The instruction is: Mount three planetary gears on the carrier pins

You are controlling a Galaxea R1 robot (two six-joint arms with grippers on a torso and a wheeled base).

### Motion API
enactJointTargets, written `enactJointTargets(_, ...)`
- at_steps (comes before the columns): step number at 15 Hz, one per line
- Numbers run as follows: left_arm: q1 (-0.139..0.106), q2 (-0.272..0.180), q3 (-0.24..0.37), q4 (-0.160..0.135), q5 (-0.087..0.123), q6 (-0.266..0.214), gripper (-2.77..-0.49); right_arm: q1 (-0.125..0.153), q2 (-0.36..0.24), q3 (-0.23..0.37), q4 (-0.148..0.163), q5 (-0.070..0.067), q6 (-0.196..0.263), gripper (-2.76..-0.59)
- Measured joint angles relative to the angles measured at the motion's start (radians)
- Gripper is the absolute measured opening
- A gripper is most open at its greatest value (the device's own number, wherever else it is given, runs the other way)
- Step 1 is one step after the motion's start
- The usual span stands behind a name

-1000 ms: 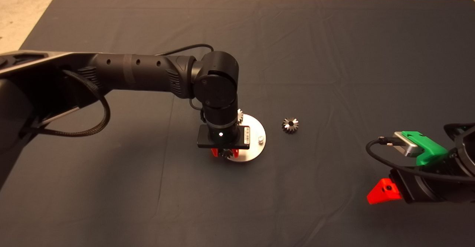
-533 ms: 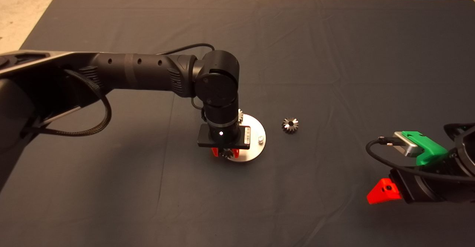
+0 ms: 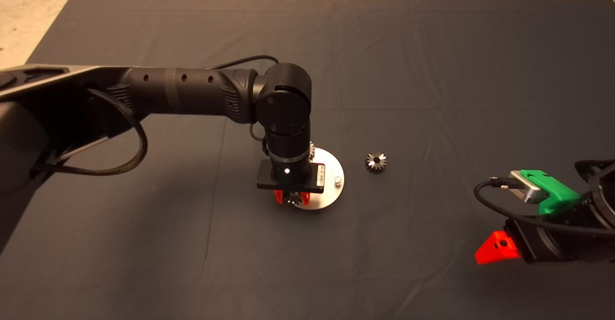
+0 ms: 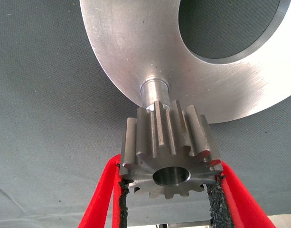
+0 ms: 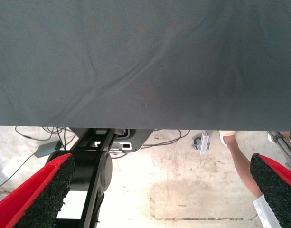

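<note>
My left gripper (image 3: 291, 198) is shut on a planetary gear (image 4: 166, 147), with the silvery gear between its black pads (image 4: 212, 199). It holds the gear at the near edge of the round silver disc (image 3: 329, 192), right at a carrier pin (image 4: 154, 90) that stands just under it. A second gear (image 3: 311, 151) shows partly behind the left wrist at the disc's far edge. A third gear (image 3: 375, 162) lies on the mat to the right of the disc. A bare pin (image 3: 338, 180) stands on the disc's right side. My right gripper (image 3: 497, 248) is open and parked at the lower right.
The dark mat (image 3: 432, 70) is creased around the disc. The right wrist view looks past the mat's edge (image 5: 145, 124) at the floor, with a black stand (image 5: 95, 166) and a person's leg (image 5: 240, 156).
The left arm's wrist has shifted slightly to the right. Its gripper stays over the disc's near edge with the gear in it. The right arm has not moved.
</note>
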Motion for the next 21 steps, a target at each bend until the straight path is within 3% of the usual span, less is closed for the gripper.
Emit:
enactJointTargets(6, -0.001, 0.001, -0.001, 0.000, 0.000, 0.000, -2.40, 0.000, 0.000, 0.000, 0.000, 0.000, 0.000, -0.61)
enactJointTargets(11, -0.025, 0.000, -0.013, 0.024, -0.006, -0.001, -2.40, 0.000, 0.000, 0.000, 0.000, 0.000, 0.000, -0.61)
enactJointTargets(17, -0.025, 0.000, -0.013, 0.024, -0.006, -0.004, -2.40, 0.000, 0.000, 0.000, 0.000, 0.000, 0.000, -0.61)
enactJointTargets(21, -0.025, -0.003, -0.006, 0.023, -0.006, -0.042, -2.40, 0.000, 0.000, 0.000, 0.000, 0.000, 0.000, -0.61)
